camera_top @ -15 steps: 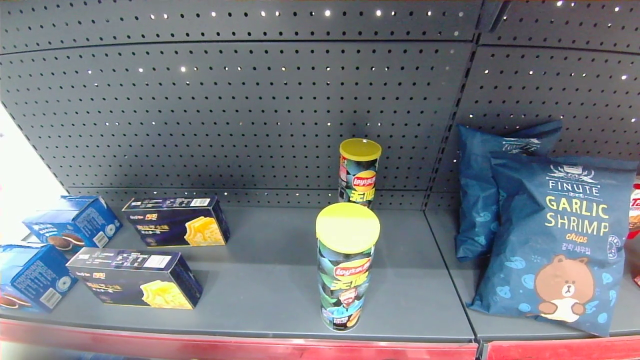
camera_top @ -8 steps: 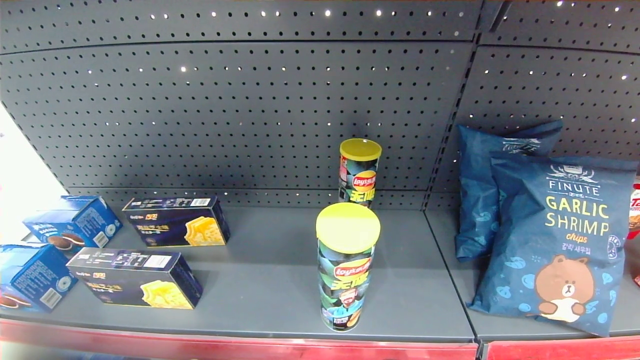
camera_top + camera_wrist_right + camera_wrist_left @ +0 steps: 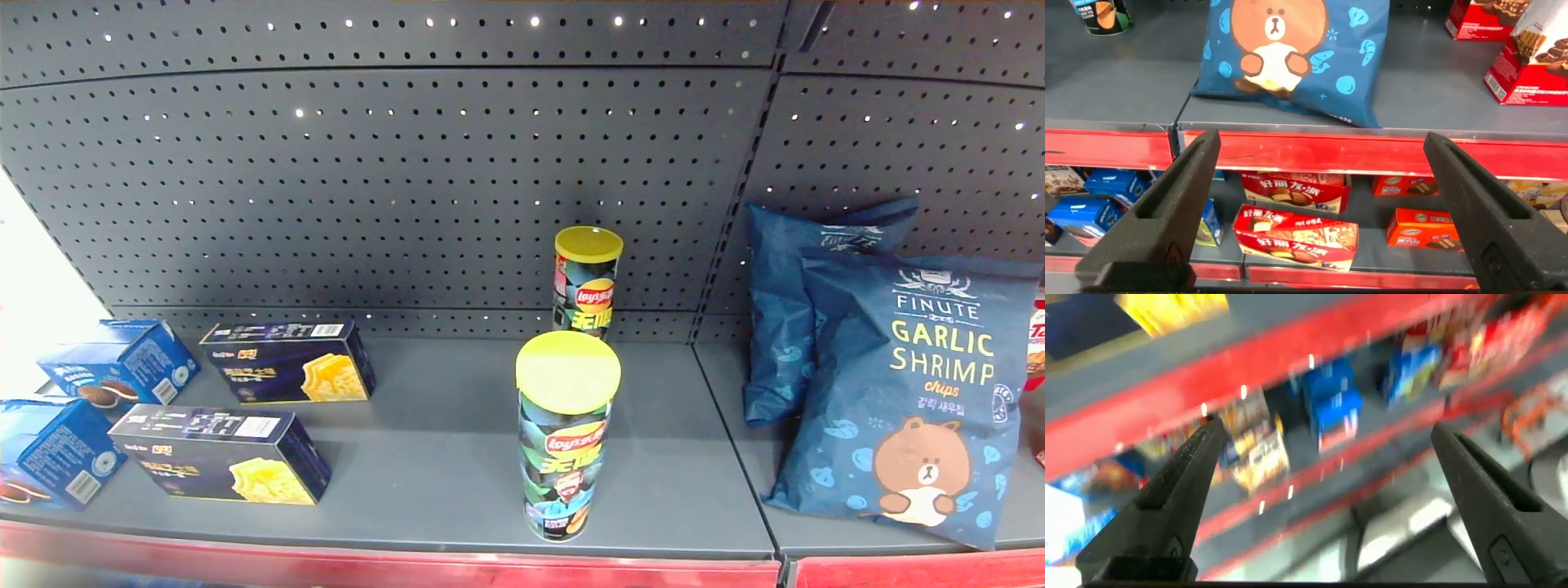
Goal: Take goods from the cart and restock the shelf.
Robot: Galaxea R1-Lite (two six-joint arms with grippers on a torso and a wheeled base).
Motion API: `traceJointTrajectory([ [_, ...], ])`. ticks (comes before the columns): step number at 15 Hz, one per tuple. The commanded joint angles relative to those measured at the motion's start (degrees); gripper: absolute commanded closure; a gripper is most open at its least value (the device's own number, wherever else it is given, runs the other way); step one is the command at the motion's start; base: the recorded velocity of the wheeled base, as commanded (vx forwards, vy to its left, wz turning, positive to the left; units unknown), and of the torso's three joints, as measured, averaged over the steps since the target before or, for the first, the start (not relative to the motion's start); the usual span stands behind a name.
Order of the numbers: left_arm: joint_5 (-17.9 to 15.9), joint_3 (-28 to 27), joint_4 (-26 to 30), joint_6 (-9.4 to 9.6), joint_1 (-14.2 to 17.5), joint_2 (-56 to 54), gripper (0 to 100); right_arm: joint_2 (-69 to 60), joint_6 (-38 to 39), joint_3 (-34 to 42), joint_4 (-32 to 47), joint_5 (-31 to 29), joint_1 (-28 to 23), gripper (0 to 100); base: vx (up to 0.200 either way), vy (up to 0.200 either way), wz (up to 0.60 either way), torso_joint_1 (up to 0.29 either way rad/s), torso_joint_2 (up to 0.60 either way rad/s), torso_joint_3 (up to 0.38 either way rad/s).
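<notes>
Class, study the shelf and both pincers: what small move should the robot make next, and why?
Probably bring the left arm in over the grey metal shelf towards the front can: the left pincer and right pincer both stand open and empty, with nothing to place.

On the shelf (image 3: 424,457), boxes (image 3: 290,361) left, cans (image 3: 565,441) centre, bags (image 3: 898,392) right.
</notes>
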Motion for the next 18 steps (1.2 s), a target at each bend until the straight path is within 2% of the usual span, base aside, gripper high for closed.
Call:
traceJointTrajectory([
  [1, -6.49, -0.15, -0.62, 5.02, 3.65, 10.57, 0, 0.07, -0.04, 0.00, 0.02, 0.04, 0.00, 0, 0.000, 0.000, 0.00, 0.000, 0.00, 0.000],
  [2, -6.40, -1.29, -2.02, 7.31, 3.82, 10.57, 0, 0.07, -0.04, 0.00, 0.02, 0.04, 0.00, 0, 0.000, 0.000, 0.00, 0.000, 0.00, 0.000],
  [3, -5.35, -8.06, -4.31, 9.42, 3.73, 11.97, 0, 0.07, -0.04, 0.00, 0.02, 0.04, 0.00, 0, 0.000, 0.000, 0.00, 0.000, 0.00, 0.000],
  [5, -3.15, -17.99, -4.22, 10.12, 2.24, 18.04, 0, 0.07, -0.04, 0.00, 0.02, 0.04, 0.00, 0, 0.000, 0.000, 0.00, 0.000, 0.00, 0.000],
  [7, -1.83, -21.68, -4.75, 12.67, 0.48, 23.66, 0, 0.07, -0.04, 0.00, 0.02, 0.04, 0.00, 0, 0.000, 0.000, 0.00, 0.000, 0.00, 0.000],
  [8, -1.22, -23.00, -4.92, 13.02, -0.05, 25.77, 0, 0.07, -0.04, 0.00, 0.02, 0.04, 0.00, 0, 0.000, 0.000, 0.00, 0.000, 0.00, 0.000],
  [10, 0.01, -27.13, -5.89, 13.02, -0.66, 32.36, 0, 0.07, -0.04, 0.00, 0.02, 0.04, 0.00, 0, 0.000, 0.000, 0.00, 0.000, 0.00, 0.000],
  [12, -0.25, -28.89, -6.59, 13.11, -0.66, 36.32, 0, 0.07, -0.04, 0.00, 0.02, 0.04, 0.00, 0, 0.000, 0.000, 0.00, 0.000, 0.00, 0.000],
  [13, -0.34, -31.44, -8.44, 13.11, -0.66, 40.89, 0, 0.07, -0.04, 0.00, 0.02, 0.04, 0.00, 0, 0.000, 0.000, 0.00, 0.000, 0.00, 0.000],
  [15, -0.16, -34.34, -10.46, 12.40, -0.84, 46.78, 0, 0.07, -0.04, 0.00, 0.02, 0.04, 0.00, 0, 0.000, 0.000, 0.00, 0.000, 0.00, 0.000],
  [16, -0.16, -35.04, -10.90, 11.61, -0.84, 49.24, 0, 0.07, -0.04, 0.00, 0.02, 0.04, 0.00, 0, 0.000, 0.000, 0.00, 0.000, 0.00, 0.000],
  [18, -0.25, -36.01, -12.74, 8.80, -1.63, 54.25, 0, 0.07, -0.04, 0.00, 0.02, 0.04, 0.00, 0, 0.000, 0.000, 0.00, 0.000, 0.00, 0.000],
])
